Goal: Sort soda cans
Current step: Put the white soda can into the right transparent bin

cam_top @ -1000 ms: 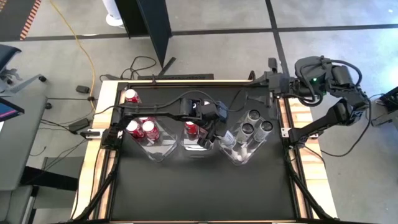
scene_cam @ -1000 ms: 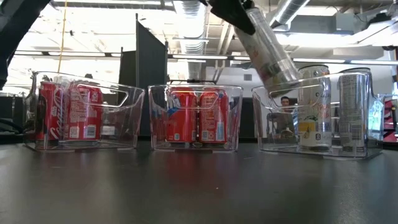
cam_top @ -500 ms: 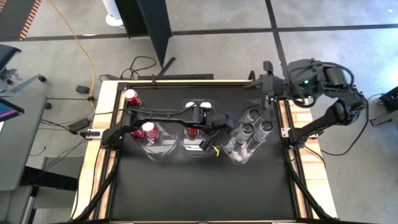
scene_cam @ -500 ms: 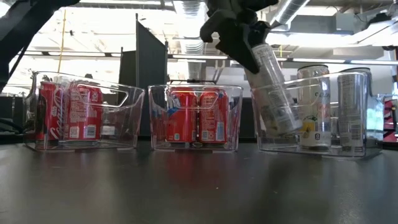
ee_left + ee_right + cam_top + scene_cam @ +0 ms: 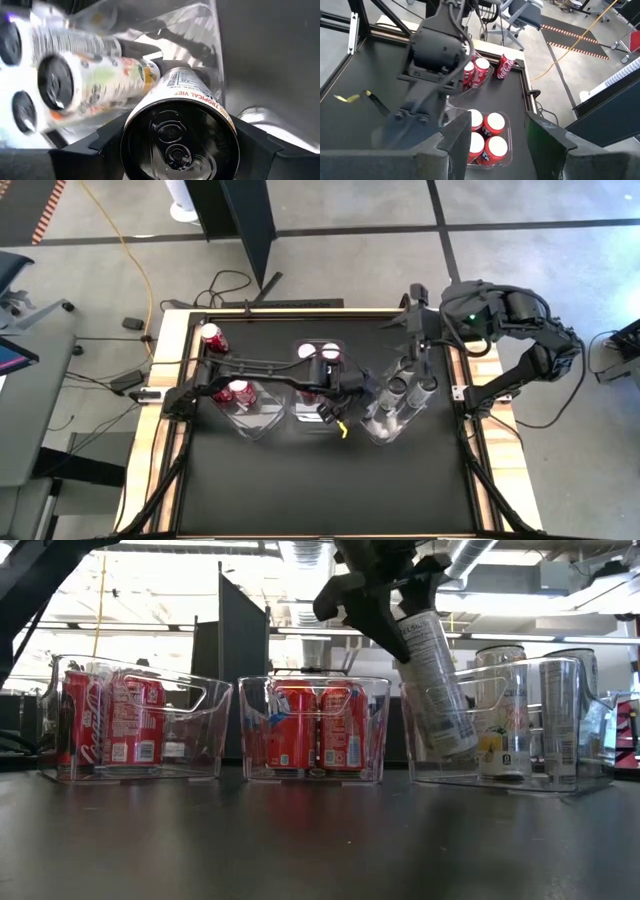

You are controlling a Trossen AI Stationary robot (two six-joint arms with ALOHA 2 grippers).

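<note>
My left gripper (image 5: 385, 605) is shut on a silver-grey soda can (image 5: 435, 680), which is tilted with its lower end inside the right clear bin (image 5: 600, 765). In that bin other silver cans (image 5: 505, 710) stand upright. Red cans fill the left bin (image 5: 125, 725) and the middle bin (image 5: 320, 730). One more red can (image 5: 212, 337) sits outside the bins, near the table's far left corner. My right gripper (image 5: 497, 145) is open and hovers over the far end of the right bin (image 5: 385, 430), touching nothing. My left gripper pinches the silver can near its top end (image 5: 150, 107), one finger (image 5: 102, 145) on each side of the can just below the rim. The fingers come slanting down from the table's left. The can tilts, its lower end (image 5: 455, 740) inside the right bin, above the bin's floor.
The three clear bins stand in a row across the middle of the black table; its near half (image 5: 320, 480) is bare. A small yellow scrap (image 5: 342, 428) hangs from the left arm. The left arm (image 5: 270, 367) stretches over the left and middle bins.
My left gripper has moved toward the right bin and down, carrying the silver can from above the bin's rim until its lower end is inside, still tilted. My right gripper has moved toward the table's left and near edges, over the far end of the right bin.
</note>
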